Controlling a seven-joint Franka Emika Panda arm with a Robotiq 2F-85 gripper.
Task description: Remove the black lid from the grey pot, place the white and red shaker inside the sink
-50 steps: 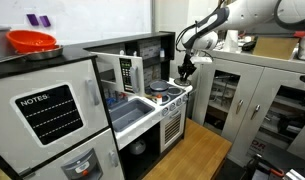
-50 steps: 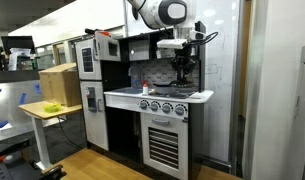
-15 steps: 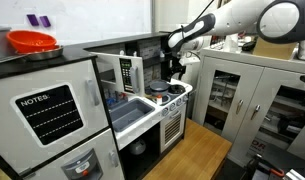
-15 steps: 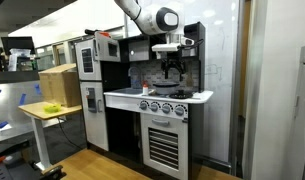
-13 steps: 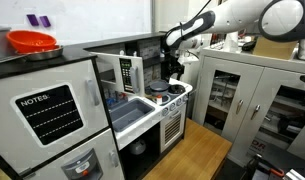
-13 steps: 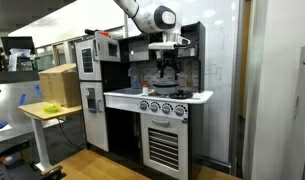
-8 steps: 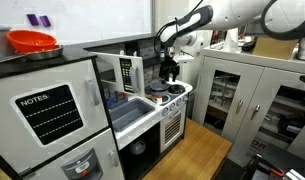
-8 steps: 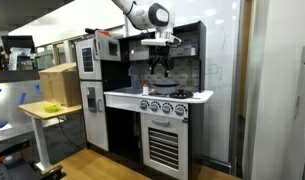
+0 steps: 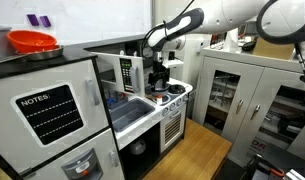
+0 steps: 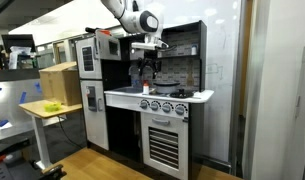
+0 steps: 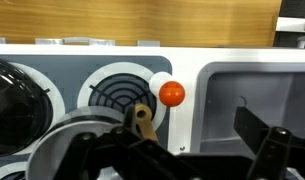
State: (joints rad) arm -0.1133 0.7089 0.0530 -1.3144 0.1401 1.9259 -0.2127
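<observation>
The pincer (image 10: 144, 75) hangs spread wide above the bench (image 11: 187, 130), pinching nothing. In the wrist view the shaker (image 11: 170, 92) stands just ahead of it, upright on the bench strip between a burner (image 11: 117, 95) and the sink (image 11: 254, 85), close to the sink's rim.

Risks, as I judge them: the shaker is small and round-topped, so an off-centre descent could let one finger knock it over and send it rolling across the burners. Pinching only the red cap could let it slip out on the way to the sink.

Count: one shaker, one sink, three burners in the wrist view. I can make out the pot and lid on the stove.
</observation>
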